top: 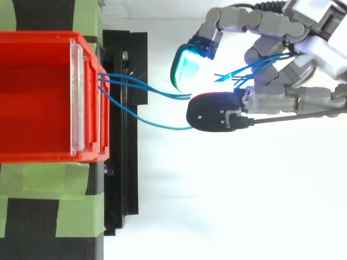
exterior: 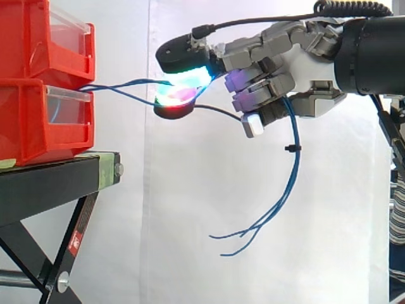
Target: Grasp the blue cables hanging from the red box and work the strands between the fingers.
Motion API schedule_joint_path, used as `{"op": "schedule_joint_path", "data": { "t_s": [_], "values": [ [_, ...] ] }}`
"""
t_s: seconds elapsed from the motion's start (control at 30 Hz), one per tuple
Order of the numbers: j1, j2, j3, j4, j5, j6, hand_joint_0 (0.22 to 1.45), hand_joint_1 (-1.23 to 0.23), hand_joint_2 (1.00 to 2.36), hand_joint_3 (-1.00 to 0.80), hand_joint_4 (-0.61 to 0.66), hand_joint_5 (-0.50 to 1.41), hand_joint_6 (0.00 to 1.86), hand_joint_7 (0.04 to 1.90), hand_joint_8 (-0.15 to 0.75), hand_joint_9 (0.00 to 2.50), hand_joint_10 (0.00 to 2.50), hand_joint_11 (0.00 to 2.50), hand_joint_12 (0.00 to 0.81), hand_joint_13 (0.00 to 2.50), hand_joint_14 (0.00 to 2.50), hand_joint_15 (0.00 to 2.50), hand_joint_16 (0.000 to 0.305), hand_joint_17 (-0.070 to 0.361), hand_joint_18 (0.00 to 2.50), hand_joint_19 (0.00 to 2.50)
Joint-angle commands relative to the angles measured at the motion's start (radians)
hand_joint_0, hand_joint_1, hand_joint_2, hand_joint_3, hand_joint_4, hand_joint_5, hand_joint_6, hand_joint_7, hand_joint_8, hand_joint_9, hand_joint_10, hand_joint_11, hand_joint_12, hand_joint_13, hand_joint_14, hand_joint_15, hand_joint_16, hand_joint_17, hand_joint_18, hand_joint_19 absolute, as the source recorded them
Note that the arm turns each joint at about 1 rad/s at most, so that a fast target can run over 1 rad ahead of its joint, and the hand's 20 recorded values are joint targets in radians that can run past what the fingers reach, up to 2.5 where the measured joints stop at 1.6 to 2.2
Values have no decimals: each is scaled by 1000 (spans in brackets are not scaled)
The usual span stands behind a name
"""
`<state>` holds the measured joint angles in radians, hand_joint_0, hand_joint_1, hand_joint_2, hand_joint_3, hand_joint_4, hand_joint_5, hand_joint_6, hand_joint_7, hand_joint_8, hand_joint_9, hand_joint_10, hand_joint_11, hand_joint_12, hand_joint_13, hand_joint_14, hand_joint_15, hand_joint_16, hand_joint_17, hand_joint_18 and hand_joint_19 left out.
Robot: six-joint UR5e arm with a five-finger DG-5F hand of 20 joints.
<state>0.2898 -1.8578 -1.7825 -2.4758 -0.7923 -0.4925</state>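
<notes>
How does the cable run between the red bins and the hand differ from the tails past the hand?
The run spans nearly level from the lower red bin to the hand, pinched between its pads; the tails hang free below the hand. The run's strands spread apart towards the hand; the tails' ends splay apart. Both are thin blue strands.

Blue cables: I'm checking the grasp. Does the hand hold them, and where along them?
Yes: the hand pinches the blue cables between its glowing pads, partway along, between the red box and their dangling free ends.
</notes>
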Motion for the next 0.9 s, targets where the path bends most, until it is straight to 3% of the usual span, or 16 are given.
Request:
{"op": "schedule_joint_path", "data": {
  "t_s": [0.0, 0.07, 0.13, 0.2, 0.27, 0.3, 0.33, 0.4, 0.43, 0.47, 0.53, 0.57, 0.73, 0.77, 0.83, 0.87],
  "values": [
    [-1, 0, 0, 2, 1, 0, 792, -482, 1754, -171, 229, 692, 16, 1353, 532, 1780, 2500, 2500, 684, 1959, 2500, 1706, 243, 182, 2500, 603],
    [0, 0, 0, 5, 1, -1, 873, -544, 1592, -45, 251, 698, 17, 1312, 532, 1780, 2500, 2500, 684, 1959, 2500, 1706, 243, 182, 2500, 603],
    [0, 0, 0, 8, -1, -1, 1230, -667, 1104, 311, 200, 732, 20, 1325, 532, 1780, 2500, 2500, 684, 1959, 2500, 1706, 243, 182, 2500, 603],
    [0, 0, 0, 8, -1, -1, 1296, -672, 1046, 354, 183, 787, 20, 1357, 532, 1780, 2500, 2500, 684, 1959, 2500, 1706, 243, 182, 2500, 603],
    [0, 0, 0, 8, 1, 0, 1211, -679, 1243, 257, 196, 803, 21, 1353, 532, 1780, 2500, 2500, 684, 1959, 2500, 1706, 243, 182, 2500, 603],
    [-1, 0, 0, 8, -1, -1, 1112, -674, 1419, 155, 210, 807, 21, 1341, 532, 1780, 2500, 2500, 684, 1959, 2500, 1706, 243, 182, 2500, 603],
    [-1, 0, 0, 8, -1, 0, 894, -601, 1747, -34, 248, 808, 22, 1303, 532, 1780, 2500, 2500, 684, 1959, 2500, 1706, 243, 182, 2500, 603],
    [-1, -1, 0, 8, -1, 0, 684, -464, 2084, -270, 350, 765, 22, 1206, 532, 1780, 2500, 2500, 684, 1959, 2500, 1706, 243, 182, 2500, 603],
    [0, 0, 0, 8, -1, -1, 614, -436, 2130, -362, 373, 725, 22, 1133, 532, 1780, 2500, 2500, 684, 1959, 2500, 1706, 243, 182, 2500, 603],
    [0, 0, 0, 8, -1, -1, 634, -455, 2064, -346, 372, 716, 20, 1127, 532, 1780, 2500, 2500, 684, 1959, 2500, 1706, 243, 182, 2500, 603],
    [-1, 0, 0, 8, -1, 0, 1156, -669, 1213, 242, 240, 701, 22, 1164, 532, 1780, 2500, 2500, 684, 1959, 2500, 1706, 243, 182, 2500, 603],
    [-1, 0, 0, 8, -1, 0, 1242, -677, 1130, 318, 220, 722, 21, 1185, 532, 1780, 2500, 2500, 684, 1959, 2500, 1706, 243, 182, 2500, 603],
    [-3, 0, 0, 8, -1, 3, 1278, -695, 1107, 301, 228, 767, 22, 1190, 532, 1780, 2500, 2500, 684, 1959, 2500, 1706, 243, 182, 2500, 603],
    [-5, 0, 0, 8, -1, 3, 1236, -704, 1172, 244, 235, 760, 23, 1171, 532, 1780, 2500, 2500, 684, 1959, 2500, 1706, 243, 182, 2500, 603],
    [-3, 0, 0, 8, -1, 3, 910, -691, 1388, -121, 316, 667, 20, 1113, 532, 1780, 2500, 2500, 684, 1959, 2500, 1706, 243, 182, 2500, 603],
    [-3, 0, 0, 8, -1, 3, 874, -693, 1365, -135, 329, 632, 19, 1105, 532, 1780, 2500, 2500, 684, 1959, 2500, 1706, 243, 182, 2500, 603]
  ]
}}
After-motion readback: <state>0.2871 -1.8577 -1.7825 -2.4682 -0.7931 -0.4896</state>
